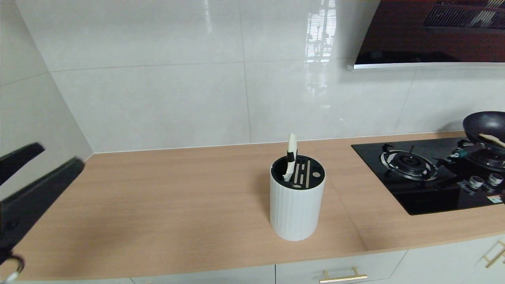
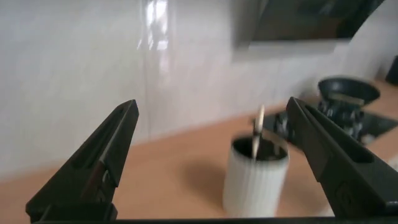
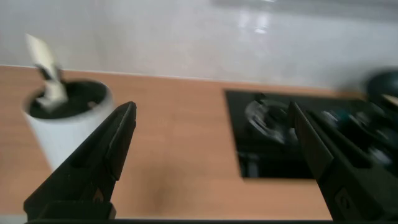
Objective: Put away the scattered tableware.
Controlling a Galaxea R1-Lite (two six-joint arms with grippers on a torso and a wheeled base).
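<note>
A white ribbed utensil holder (image 1: 297, 202) with a black slotted top stands upright near the middle of the wooden counter (image 1: 158, 205). A white utensil with a black band (image 1: 291, 157) sticks up out of its round opening. My left gripper (image 1: 39, 163) hangs open at the far left, well away from the holder, with nothing between its fingers. In the left wrist view the holder (image 2: 256, 177) and the utensil (image 2: 257, 130) lie ahead between the spread fingers (image 2: 99, 165). My right gripper (image 3: 211, 112) is open and empty, with the holder (image 3: 65, 121) off to one side.
A black gas hob (image 1: 430, 173) is set into the counter at the right, with a dark pan (image 1: 485, 126) on its far burner. A range hood (image 1: 430, 35) hangs above. Tiled walls close the back and left. Drawers with gold handles (image 1: 342, 276) sit below the counter's front edge.
</note>
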